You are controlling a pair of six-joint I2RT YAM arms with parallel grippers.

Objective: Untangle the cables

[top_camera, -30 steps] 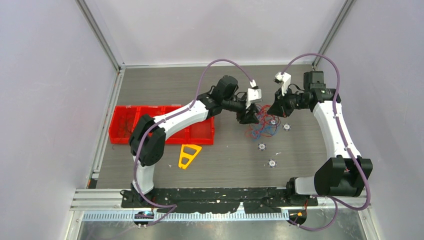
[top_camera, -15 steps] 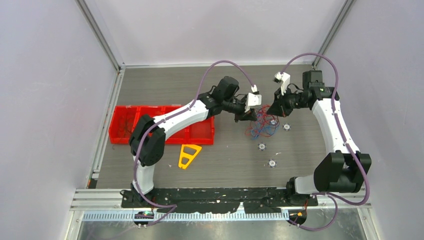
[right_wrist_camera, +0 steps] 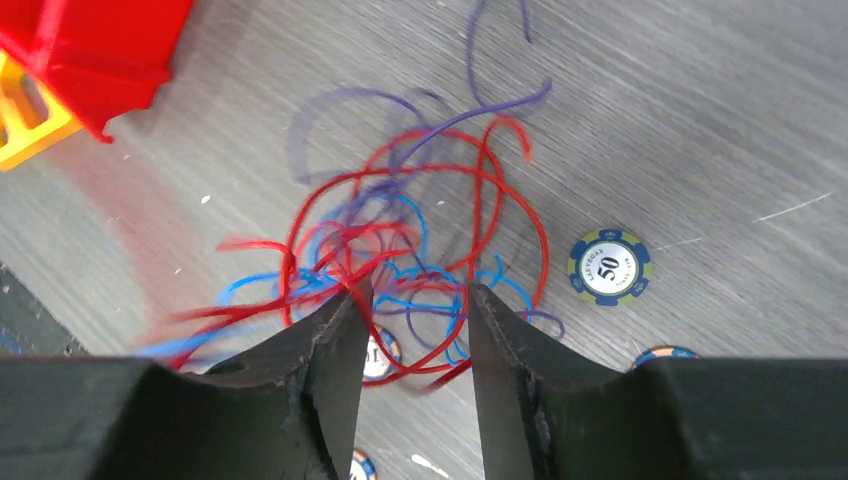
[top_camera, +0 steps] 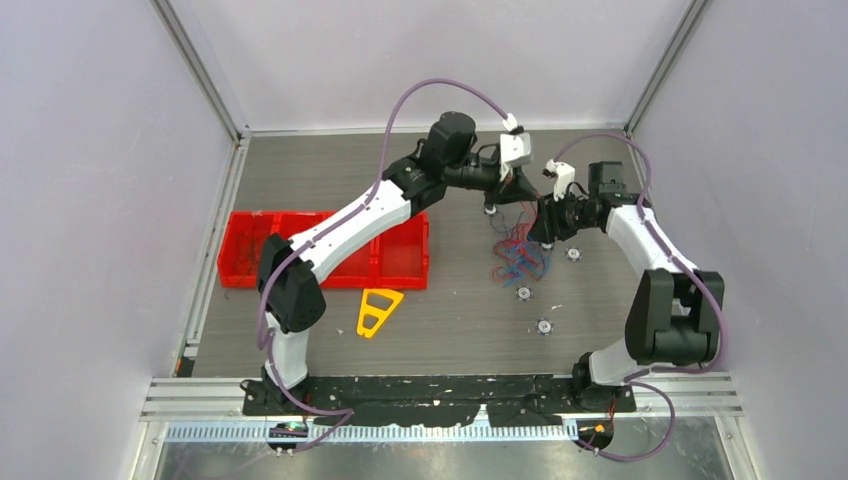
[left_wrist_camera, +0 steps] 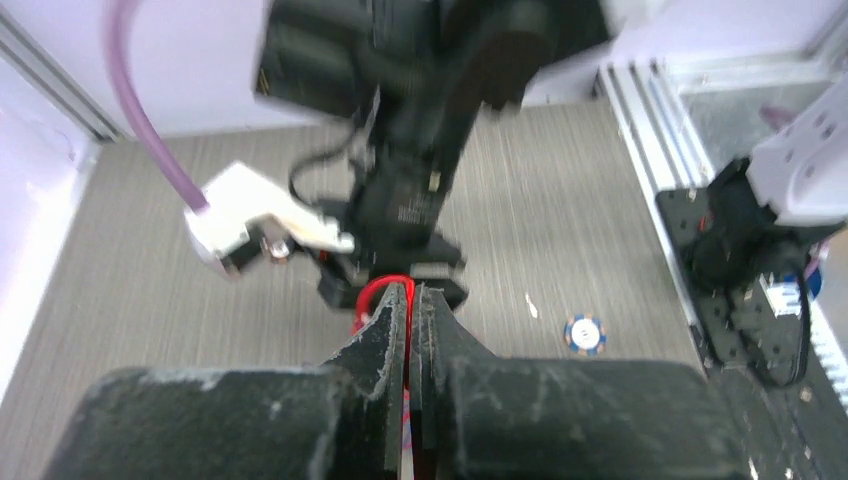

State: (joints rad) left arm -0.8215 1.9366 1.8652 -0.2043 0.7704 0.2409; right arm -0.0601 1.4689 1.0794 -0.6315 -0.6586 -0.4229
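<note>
Two arms meet over the far middle of the table point(top_camera: 440, 320). The left arm point(top_camera: 350, 215) stretches long and high from its base, and the right arm point(top_camera: 650, 240) bends inward beside it. A red tray point(top_camera: 250, 214) sits well off to the left with a yellow triangle point(top_camera: 378, 310) just in front of it. Neither is part of the work in hand.

The cables point(top_camera: 520, 255) lie in one loose heap of red and blue loops on the table, below and between the two wrists. A few thin strands run up from the heap toward the left wrist.

The left fingers point(left_wrist_camera: 405, 315) are pressed almost flat together, with a small red loop point(left_wrist_camera: 385, 290) pinched at their tips. That is probably one red cable, held up so that its length draws clear of the others.

The right fingers point(top_camera: 545, 225) are parted to a moderate gap with nothing gripped. They are aimed down at the thick of the heap, and in the right wrist view the red and blue loops show through the gap. They are likely placed there to catch or pin the rest while the left pulls. I cannot tell whether they touch the strands.

Several poker chips point(top_camera: 523, 293) lie scattered around the heap, and one point(right_wrist_camera: 610, 268) sits just beside its loops. A dragged cable could snag or shift them.
</note>
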